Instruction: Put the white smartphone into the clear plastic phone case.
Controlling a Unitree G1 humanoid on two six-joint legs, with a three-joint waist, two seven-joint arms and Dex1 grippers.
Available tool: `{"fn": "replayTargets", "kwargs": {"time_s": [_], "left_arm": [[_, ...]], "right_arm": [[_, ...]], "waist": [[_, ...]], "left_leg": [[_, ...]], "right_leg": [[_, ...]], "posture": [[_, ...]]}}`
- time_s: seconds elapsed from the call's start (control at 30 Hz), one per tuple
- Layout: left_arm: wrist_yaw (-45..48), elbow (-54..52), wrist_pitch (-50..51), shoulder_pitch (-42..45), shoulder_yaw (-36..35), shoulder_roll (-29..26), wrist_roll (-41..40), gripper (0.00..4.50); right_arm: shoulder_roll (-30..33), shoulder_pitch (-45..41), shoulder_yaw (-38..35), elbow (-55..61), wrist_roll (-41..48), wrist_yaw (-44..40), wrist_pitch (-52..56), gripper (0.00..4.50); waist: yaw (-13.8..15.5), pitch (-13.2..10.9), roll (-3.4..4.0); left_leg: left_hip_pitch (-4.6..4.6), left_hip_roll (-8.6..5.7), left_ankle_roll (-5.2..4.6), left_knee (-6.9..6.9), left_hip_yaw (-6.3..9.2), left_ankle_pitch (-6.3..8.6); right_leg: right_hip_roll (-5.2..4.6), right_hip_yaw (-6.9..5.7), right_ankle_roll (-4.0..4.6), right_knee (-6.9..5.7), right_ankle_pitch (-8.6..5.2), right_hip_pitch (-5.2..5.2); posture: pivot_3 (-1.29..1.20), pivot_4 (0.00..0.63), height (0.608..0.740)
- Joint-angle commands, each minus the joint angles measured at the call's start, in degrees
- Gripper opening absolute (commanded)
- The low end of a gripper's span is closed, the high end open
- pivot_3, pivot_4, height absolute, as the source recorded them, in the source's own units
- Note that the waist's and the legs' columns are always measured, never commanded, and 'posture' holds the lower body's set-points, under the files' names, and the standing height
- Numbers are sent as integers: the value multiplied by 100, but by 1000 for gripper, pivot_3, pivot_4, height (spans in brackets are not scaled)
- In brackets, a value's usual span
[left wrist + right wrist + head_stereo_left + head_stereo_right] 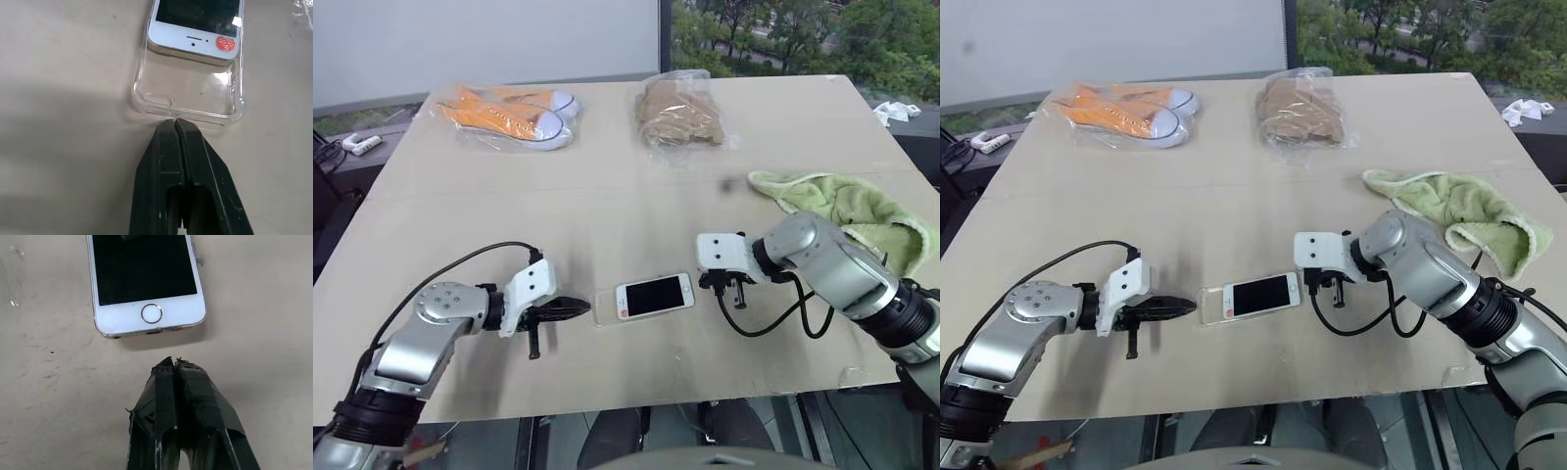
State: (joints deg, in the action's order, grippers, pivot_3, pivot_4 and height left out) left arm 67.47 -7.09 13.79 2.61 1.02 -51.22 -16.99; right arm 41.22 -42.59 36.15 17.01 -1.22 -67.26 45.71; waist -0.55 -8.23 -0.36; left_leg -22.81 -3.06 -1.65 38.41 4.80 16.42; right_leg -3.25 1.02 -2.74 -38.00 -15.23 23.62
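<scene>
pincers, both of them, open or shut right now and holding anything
Left pincer: shut, holding nothing, tips at the clear plastic phone case's edge.
Right pincer: shut, holding nothing, just short of the white smartphone.

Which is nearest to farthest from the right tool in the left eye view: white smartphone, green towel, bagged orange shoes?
1. white smartphone, just beside the right tool, toward the robot's left.
2. green towel, behind the arm, at the table's right edge.
3. bagged orange shoes, far left corner.

Orange shoes [509, 113] in a clear bag lie on the table [607, 215]. Right of them: a brown bagged bundle [680, 113], then a green towel [847, 211].
</scene>
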Motion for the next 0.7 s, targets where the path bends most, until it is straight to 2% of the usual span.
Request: {"fn": "replayTargets", "kwargs": {"time_s": [0.03, 0.23, 0.7], "left_arm": [[19, 206, -158, -14, 35, 13, 124, 0], [27, 560, -443, -87, 32, 47, 190, 0], [-130, 399, -297, 277, 508, 809, 251, 0]], "right_arm": [[15, -38, -40, 195, -27, -10, 21, 52], [-22, 21, -32, 285, -38, 40, 169, 52], [-225, 56, 50, 504, 19, 125, 468, 52]], "waist": [[-1, 0, 0], [-18, 1, 1], [189, 25, 28]], "left_leg": [[0, 0, 0, 1, 0, 0], [3, 0, 0, 0, 0, 0], [6, -26, -3, 12, 25, -2]], "right_leg": [[0, 0, 0, -1, 0, 0], [1, 1, 0, -5, 0, 0], [-24, -29, -2, -7, 1, -21]], "posture": [[0, 150, 740], [0, 150, 740], [0, 150, 740]]}}
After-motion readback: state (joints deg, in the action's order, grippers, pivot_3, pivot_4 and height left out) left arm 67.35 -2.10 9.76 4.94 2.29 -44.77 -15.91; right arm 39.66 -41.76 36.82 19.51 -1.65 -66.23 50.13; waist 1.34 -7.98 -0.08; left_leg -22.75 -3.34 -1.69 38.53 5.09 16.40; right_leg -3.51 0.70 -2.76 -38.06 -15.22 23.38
